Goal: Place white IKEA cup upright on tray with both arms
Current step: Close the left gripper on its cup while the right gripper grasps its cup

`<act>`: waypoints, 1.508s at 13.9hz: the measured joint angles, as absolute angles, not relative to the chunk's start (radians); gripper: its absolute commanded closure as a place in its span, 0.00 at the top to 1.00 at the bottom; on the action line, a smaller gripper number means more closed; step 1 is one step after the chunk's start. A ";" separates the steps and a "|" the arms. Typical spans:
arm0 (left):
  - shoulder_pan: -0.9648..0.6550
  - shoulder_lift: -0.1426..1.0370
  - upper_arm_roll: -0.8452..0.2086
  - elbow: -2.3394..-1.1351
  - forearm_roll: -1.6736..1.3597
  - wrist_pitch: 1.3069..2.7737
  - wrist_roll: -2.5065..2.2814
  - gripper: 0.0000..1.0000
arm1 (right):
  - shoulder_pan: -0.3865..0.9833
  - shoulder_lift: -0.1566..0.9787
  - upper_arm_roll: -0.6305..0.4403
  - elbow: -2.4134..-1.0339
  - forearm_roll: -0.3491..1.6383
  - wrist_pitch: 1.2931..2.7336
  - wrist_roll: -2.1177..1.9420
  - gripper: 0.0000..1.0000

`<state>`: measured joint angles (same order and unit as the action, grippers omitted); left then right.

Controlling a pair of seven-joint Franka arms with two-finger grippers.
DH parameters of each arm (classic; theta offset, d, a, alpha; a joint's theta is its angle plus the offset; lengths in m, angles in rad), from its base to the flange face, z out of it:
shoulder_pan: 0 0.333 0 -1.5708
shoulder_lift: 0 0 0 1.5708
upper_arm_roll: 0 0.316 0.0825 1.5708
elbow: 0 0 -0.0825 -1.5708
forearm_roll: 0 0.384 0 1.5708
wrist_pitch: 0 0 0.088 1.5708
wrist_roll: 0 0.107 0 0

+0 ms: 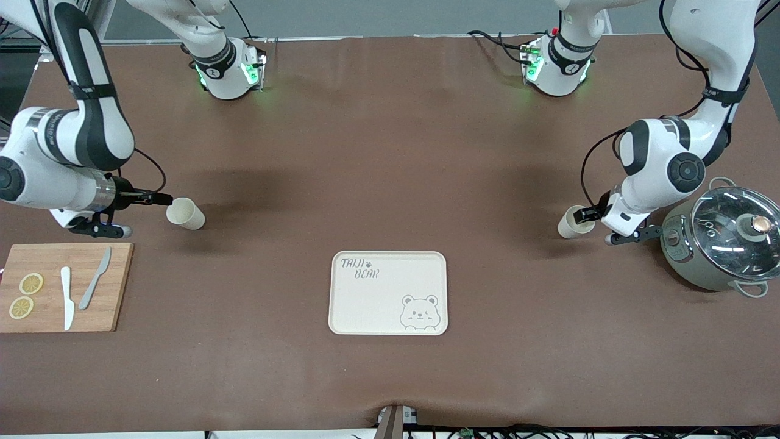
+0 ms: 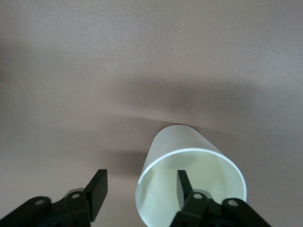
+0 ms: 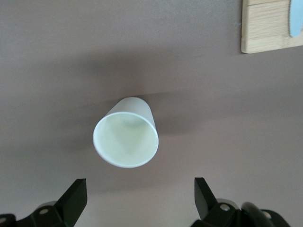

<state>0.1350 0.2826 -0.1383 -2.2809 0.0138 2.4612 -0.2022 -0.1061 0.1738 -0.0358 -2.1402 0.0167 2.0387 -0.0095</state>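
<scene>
- Two white cups are lying on their sides on the brown desk [image 1: 390, 152], one at each arm's end, so the task is standing at its start: nothing is sitting on the tray [image 1: 365, 305] yet.
- The left pincer [image 1: 586, 214] is sitting low at the mouth of the left-end cup [image 1: 571, 223]. In the left wrist view its fingers are parted, one reaching inside the rim and the other outside, not yet pinching the wall, as far as I can judge.
- The right pincer [image 1: 163, 199] is hovering just beside the mouth of the right-end cup [image 1: 186, 214], fingers spread wide and holding nothing; the cup is lying apart from them.
- What is remaining: closing on each cup, lifting, turning it mouth-up, and setting it on the tray, which is lying nearer to the front camera, midway between the arms.
- A lidded pot [image 1: 725, 244] is standing beside the left arm's elbow, and a wooden cutting board [image 1: 116, 286] with knives and lemon slices is lying under the right arm's wrist; neither appears to be blocking the way to the tray.
</scene>
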 measured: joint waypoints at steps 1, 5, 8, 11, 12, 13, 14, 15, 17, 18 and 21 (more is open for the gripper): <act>0.135 0.290 -0.139 -2.281 0.014 2.468 -0.202 0.00 | -0.106 0.174 -0.036 -2.181 0.017 2.109 -0.009 1.00; 0.131 0.293 -0.145 -2.276 0.014 2.477 -0.202 0.00 | -0.107 0.174 -0.036 -2.251 0.017 2.233 -0.009 0.90; 0.130 0.292 -0.151 -2.250 0.014 2.478 -0.202 0.00 | -0.112 0.191 -0.036 -2.255 0.017 2.265 -0.007 0.77; 0.127 0.291 -0.166 -2.191 0.014 2.440 -0.202 0.00 | -0.113 0.226 -0.036 -2.263 0.017 2.308 -0.007 0.25; 0.124 0.291 -0.170 -2.159 0.014 2.401 -0.202 0.00 | -0.113 0.234 -0.036 -2.263 0.017 2.313 -0.007 0.10; 0.121 0.290 -0.174 -2.127 0.014 2.361 -0.202 0.00 | -0.113 0.238 -0.036 -2.263 0.018 2.314 -0.007 0.00; 0.117 0.290 -0.177 -2.093 0.014 2.321 -0.202 0.00 | -0.113 0.240 -0.036 -2.263 0.019 2.314 -0.006 0.00; 0.114 0.292 -0.179 -2.061 0.014 2.289 -0.202 0.00 | -0.114 0.242 -0.036 -2.263 0.020 2.314 -0.005 0.00; 0.102 0.306 -0.181 -2.006 0.014 2.263 -0.202 0.00 | -0.117 0.244 -0.036 -2.263 0.022 2.314 -0.005 0.00; 0.089 0.322 -0.181 -1.973 0.014 2.258 -0.202 0.00 | -0.119 0.244 -0.036 -2.263 0.023 2.314 -0.004 0.00; 0.047 0.384 -0.182 -1.863 0.014 2.233 -0.236 0.00 | -0.120 0.244 -0.036 -2.260 0.024 2.316 -0.004 0.00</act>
